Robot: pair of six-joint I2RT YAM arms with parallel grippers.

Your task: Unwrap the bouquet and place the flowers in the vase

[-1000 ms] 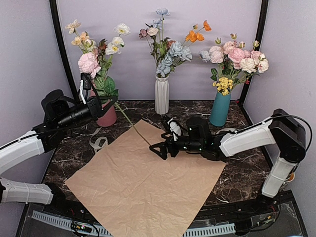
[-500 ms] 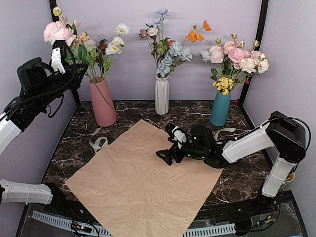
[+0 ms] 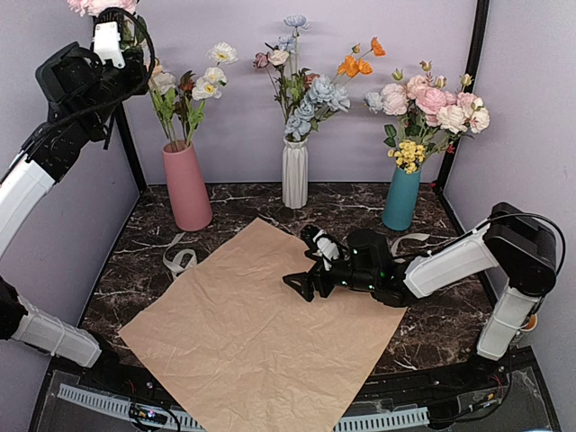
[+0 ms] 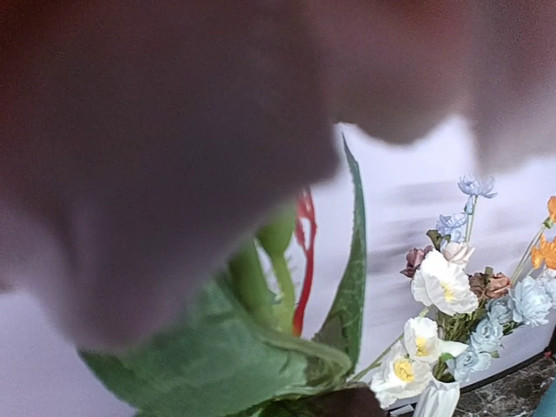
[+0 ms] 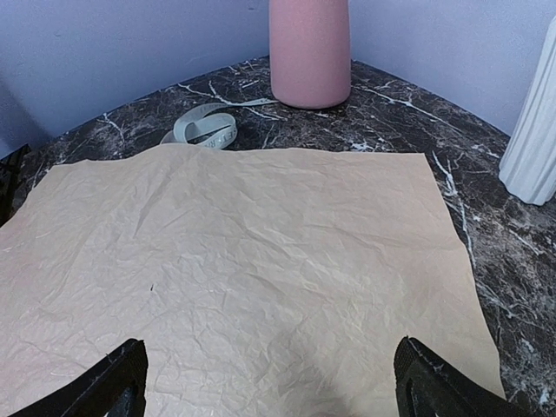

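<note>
The left pincer [image 3: 115, 20], high in the back-left corner, is clamped on the stem of a pink flower [image 3: 90, 5] up and left of the vase [image 3: 186, 186] holding other flowers [image 3: 184, 90], while the right pincer [image 3: 301, 283] hangs spread wide just over the flat paper [image 3: 243, 333] on the counter [image 3: 432, 315].

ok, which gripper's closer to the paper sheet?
Right. The right gripper hovers open over the paper's edge; the left gripper is high at back left, shut on a flower.
</note>
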